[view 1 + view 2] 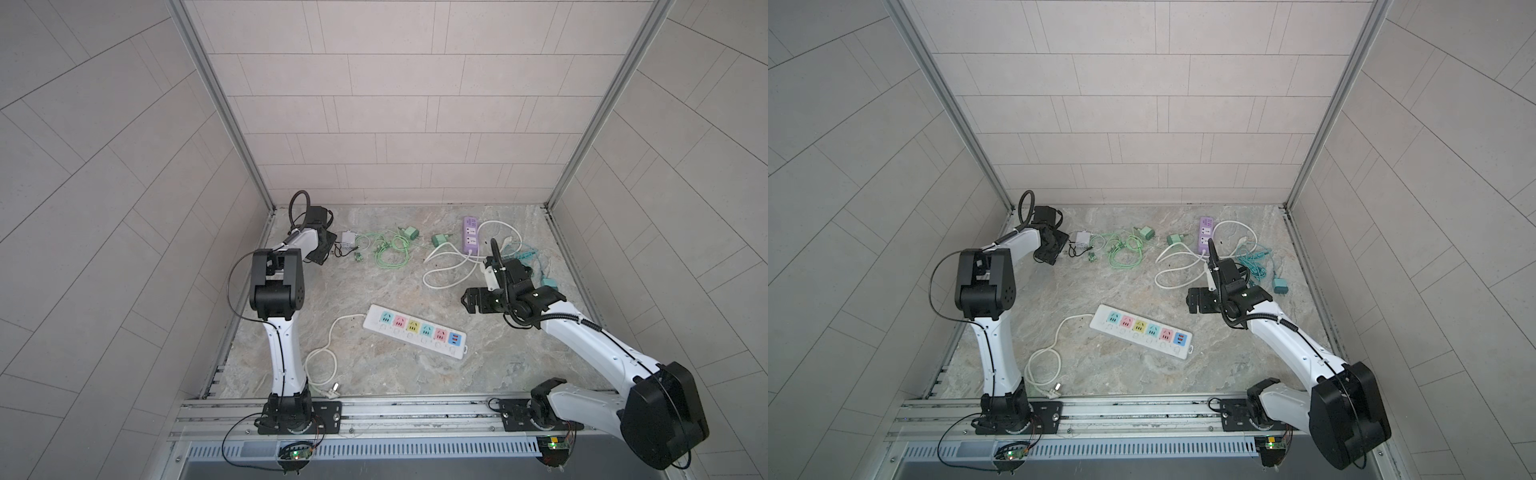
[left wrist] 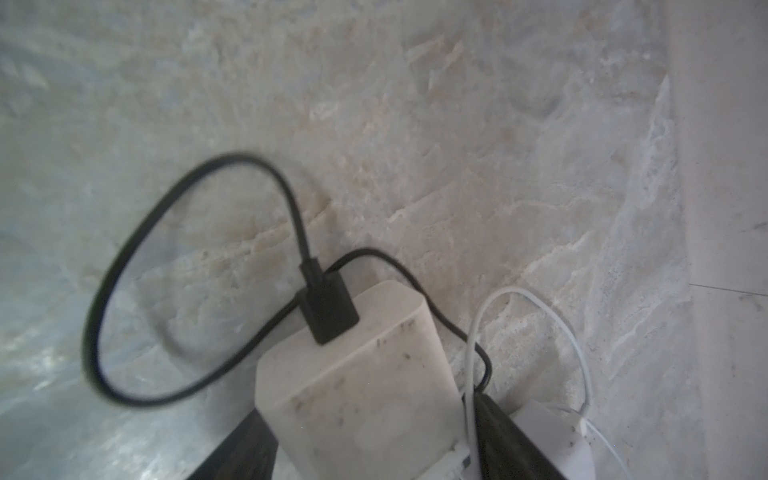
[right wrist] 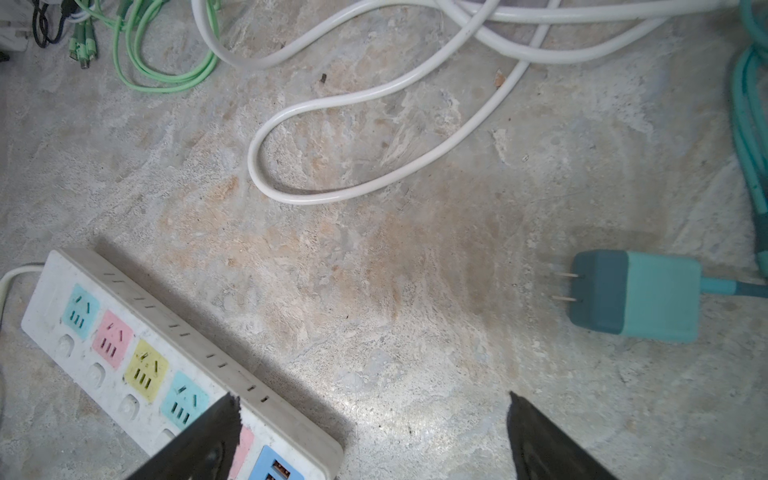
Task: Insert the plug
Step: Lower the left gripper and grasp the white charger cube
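left gripper point(image 2: 363, 405) around white charger point(image 2: 353, 374), grip unconfirmed

Jaws flank it, back-left of table point(image 1: 374, 374); can't tell if they bite. black cable point(image 2: 232, 157) loops off it: could snag on lift. power strip point(image 1: 413, 330) mid-table, well apart. right gripper point(image 3: 373, 395) open, empty.

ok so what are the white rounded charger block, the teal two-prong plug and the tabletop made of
White rounded charger block: looks like matte moulded plastic, rounded seamless edges, dark scuff specks.
Teal two-prong plug: two-tone matte plastic body, shiny metal prongs.
Tabletop: veined beige-grey stone look, soft sheen; real marble or printed laminate, cannot tell.
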You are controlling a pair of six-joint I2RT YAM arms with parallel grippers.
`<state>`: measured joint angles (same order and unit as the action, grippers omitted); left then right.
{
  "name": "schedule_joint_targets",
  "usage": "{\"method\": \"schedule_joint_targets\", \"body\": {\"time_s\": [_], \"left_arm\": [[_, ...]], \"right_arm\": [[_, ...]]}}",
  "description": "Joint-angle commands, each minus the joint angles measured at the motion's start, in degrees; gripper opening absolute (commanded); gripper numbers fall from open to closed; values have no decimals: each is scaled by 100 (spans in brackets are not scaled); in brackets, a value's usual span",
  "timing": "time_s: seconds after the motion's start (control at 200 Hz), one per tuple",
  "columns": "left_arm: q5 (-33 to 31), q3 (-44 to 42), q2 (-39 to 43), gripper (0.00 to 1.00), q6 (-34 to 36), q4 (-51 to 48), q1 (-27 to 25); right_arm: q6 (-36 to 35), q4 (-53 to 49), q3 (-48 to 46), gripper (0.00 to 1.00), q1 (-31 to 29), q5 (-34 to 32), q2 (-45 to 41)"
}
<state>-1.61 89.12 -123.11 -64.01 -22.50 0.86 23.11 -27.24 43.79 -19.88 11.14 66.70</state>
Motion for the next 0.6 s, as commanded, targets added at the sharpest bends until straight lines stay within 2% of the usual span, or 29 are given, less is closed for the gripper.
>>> {"method": "schedule_joint_targets", "body": {"time_s": [0.0, 0.15, 0.38, 0.595], "left_arm": [[21, -440, 50, 69, 246, -303, 70], [187, -656, 185, 60, 587, -272, 179], [-168, -1103, 661, 60, 1089, -448, 290], [86, -1049, 487, 61, 1354, -575, 442]], "right_arm": [[-39, -52, -56, 99, -33, -110, -142], [-44, -70, -64, 99, -27, -138, -179], [-35, -70, -75, 99, -29, -155, -175], [-25, -62, -83, 99, -29, -181, -166]]}}
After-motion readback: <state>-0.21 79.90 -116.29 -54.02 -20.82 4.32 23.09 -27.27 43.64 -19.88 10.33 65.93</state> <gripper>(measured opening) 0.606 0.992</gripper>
